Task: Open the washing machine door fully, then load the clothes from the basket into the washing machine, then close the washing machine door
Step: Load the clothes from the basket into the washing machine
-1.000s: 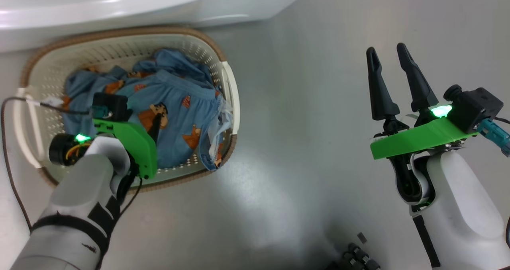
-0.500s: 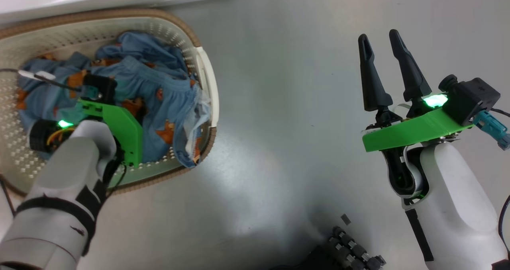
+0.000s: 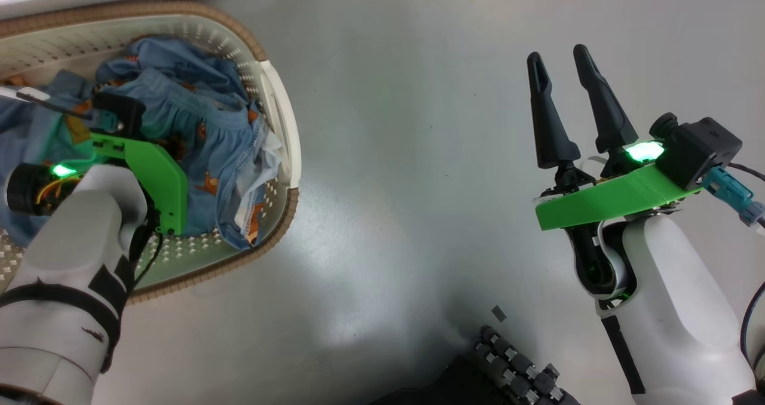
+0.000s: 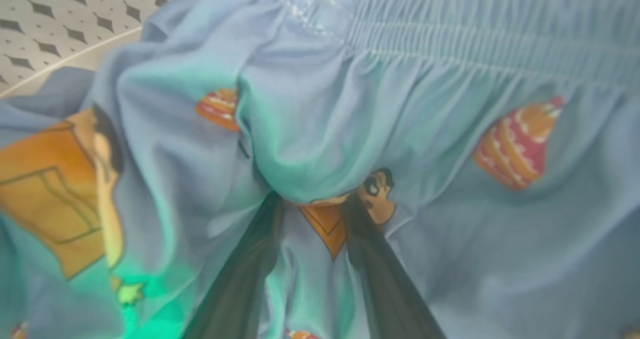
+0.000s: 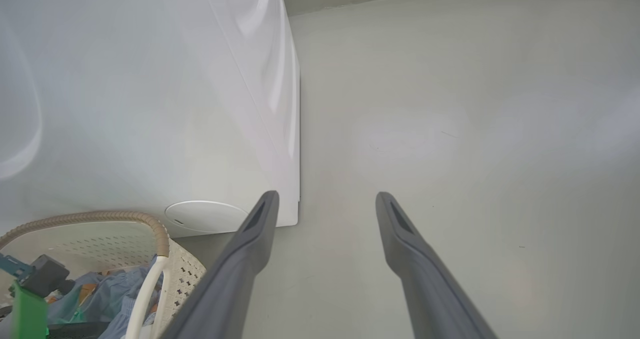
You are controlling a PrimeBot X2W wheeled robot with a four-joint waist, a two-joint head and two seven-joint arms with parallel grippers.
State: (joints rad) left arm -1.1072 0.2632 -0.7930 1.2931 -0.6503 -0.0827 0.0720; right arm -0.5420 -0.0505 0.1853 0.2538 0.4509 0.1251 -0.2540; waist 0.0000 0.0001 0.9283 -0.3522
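In the basket: my left hand [image 4: 312, 204] is down among the clothes [image 4: 425, 144], fingers sunk into the light blue fabric with a fold bunched between the tips.
Left hand state: fingers a little apart around that fold; whether they have truly pinched it I cannot tell.
Right hand: my right hand [image 3: 565, 73] hangs over bare floor [image 3: 418, 154], fingers spread wide, holding nothing.
Step in hand: I judge this is the loading step, at the grab itself.
Where the clothes are: all in the basket [image 3: 281, 118], heaped toward its near right corner, a bit of white trim lying against the inner wall.
Next move: finish the pinch, then lift straight up so the cloth clears the brown rim before swinging toward the washing machine [image 5: 150, 104].
Edges: the basket's rim and side handle sit just beside my left wrist; trailing fabric could snag there and drag the basket.
Open room: wide bare floor between the basket and my right hand; the machine's white body stands just behind the basket.
Door: I cannot tell from here how it stands.
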